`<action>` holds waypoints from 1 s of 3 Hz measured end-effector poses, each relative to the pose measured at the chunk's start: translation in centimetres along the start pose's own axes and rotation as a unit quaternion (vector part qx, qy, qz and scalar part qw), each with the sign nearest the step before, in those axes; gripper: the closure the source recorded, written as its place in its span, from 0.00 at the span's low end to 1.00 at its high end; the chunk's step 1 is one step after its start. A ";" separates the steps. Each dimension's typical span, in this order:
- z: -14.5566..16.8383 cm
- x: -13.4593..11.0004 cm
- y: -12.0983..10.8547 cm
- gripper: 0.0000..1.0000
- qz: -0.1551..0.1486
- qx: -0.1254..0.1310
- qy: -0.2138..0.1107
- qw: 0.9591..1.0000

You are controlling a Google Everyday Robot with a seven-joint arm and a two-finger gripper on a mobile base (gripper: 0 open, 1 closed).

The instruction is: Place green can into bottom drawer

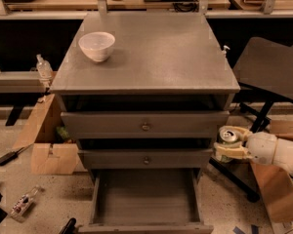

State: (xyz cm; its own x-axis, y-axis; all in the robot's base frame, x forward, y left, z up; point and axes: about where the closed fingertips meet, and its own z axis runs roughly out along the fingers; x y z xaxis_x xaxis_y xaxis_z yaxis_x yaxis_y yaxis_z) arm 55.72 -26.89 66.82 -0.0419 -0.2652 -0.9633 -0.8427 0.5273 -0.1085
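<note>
The green can (pixel 227 136) shows its silver top and pull tab, held upright in my gripper (pixel 229 144). My gripper's cream fingers (pixel 230 153) are closed around the can, to the right of the cabinet at the height of the middle drawer. The bottom drawer (pixel 145 199) is pulled open below, showing a bare grey tray. The can is right of and above the drawer's right rear corner. My white arm (pixel 276 151) comes in from the right edge.
A white bowl (pixel 96 45) stands on the grey cabinet top (pixel 156 52). Two knobbed drawers (pixel 145 126) are shut. A black chair (pixel 271 77) stands at the right. Cardboard boxes (pixel 51 152) and a bottle (pixel 23 203) lie on the floor at left.
</note>
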 end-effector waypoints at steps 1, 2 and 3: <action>0.2 -0.6 0.1 1.00 -0.003 0.002 -0.002 1.000; 2.7 1.9 1.1 1.00 0.018 -0.013 -0.018 1.000; 8.0 8.0 4.4 1.00 0.055 -0.051 -0.035 0.997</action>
State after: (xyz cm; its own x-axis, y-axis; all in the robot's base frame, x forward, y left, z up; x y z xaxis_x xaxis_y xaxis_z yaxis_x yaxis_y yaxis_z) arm 55.98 -20.23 56.64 -0.1021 -0.1517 -0.9831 -0.8857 0.4637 0.0204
